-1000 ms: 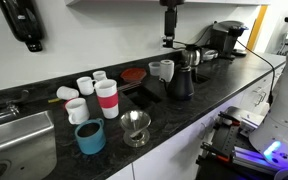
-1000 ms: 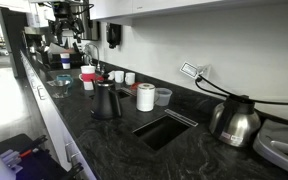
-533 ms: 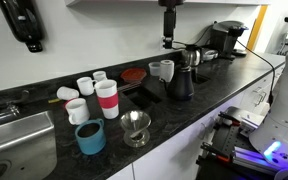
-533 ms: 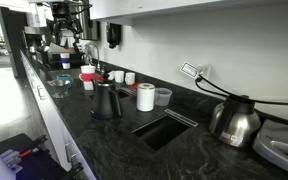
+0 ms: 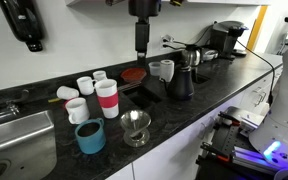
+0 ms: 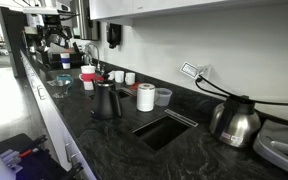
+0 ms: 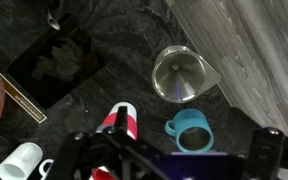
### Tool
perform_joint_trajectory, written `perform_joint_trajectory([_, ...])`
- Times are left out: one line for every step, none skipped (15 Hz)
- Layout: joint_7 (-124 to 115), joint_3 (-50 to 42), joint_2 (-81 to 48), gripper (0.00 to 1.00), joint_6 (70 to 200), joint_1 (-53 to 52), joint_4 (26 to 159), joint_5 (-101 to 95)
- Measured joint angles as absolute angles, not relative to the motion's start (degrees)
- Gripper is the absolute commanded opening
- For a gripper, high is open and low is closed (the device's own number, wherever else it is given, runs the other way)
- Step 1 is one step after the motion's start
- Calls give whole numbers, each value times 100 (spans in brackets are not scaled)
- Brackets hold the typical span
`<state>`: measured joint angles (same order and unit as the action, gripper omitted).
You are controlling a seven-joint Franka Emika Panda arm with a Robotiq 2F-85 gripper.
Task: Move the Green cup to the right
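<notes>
Whereas half a second earlier the tool (image 5: 141, 45) hung near the dark kettle (image 5: 181, 82), it now hangs closer to the cups, high above the surface (image 5: 219, 92). Finger spacing: fully open. Green cup (image 5: 90, 137): upright at the front edge, beside a steel funnel (image 5: 136, 127), unmoved.

1. The Green cup (image 5: 90, 137) is teal outside, dark inside;
2. the taller cup (image 5: 107, 99) is white with a red band;
3. the small cups (image 5: 85, 85) are plain white;
4. the worktop (image 5: 199, 100) is black with fine grey mottling;
5. the funnel (image 7: 179, 73) is shiny silver;
6. the kettle (image 5: 181, 82) is black; the disc (image 5: 133, 74) is red;
7. the sink (image 5: 19, 135) is dull steel grey.
</notes>
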<state>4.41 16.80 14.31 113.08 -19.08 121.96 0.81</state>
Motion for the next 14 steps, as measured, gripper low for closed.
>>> perform_joint_trajectory([441, 1693, 1240, 100, 11382, -1909, 12061, 96])
perform_joint_trajectory([445, 1696, 1074, 100, 11417, -1909, 11932, 97])
perform_joint_trajectory([446, 1696, 947, 100, 11418, -1909, 11825, 97])
perform_joint_trajectory([446, 1696, 876, 100, 11418, -1909, 11758, 97])
perform_joint_trajectory([446, 1696, 854, 100, 11418, -1909, 11733, 97])
perform_joint_trajectory([446, 1696, 858, 100, 11417, -1910, 11728, 97])
perform_joint_trajectory([446, 1696, 867, 100, 11416, -1910, 11728, 97])
perform_joint_trajectory([446, 1696, 870, 100, 11416, -1910, 11728, 97])
perform_joint_trajectory([446, 1697, 870, 100, 11416, -1910, 11728, 97])
perform_joint_trajectory([446, 1697, 869, 100, 11416, -1910, 11729, 96])
perform_joint_trajectory([430, 1701, 861, 100, 11418, -1910, 11729, 95])
perform_joint_trajectory([384, 1712, 846, 100, 11439, -1910, 11730, 85])
perform_joint_trajectory([271, 1736, 817, 100, 11485, -1910, 11729, 53])
perform_joint_trajectory([75, 1770, 761, 100, 11548, -1910, 11723, 8])
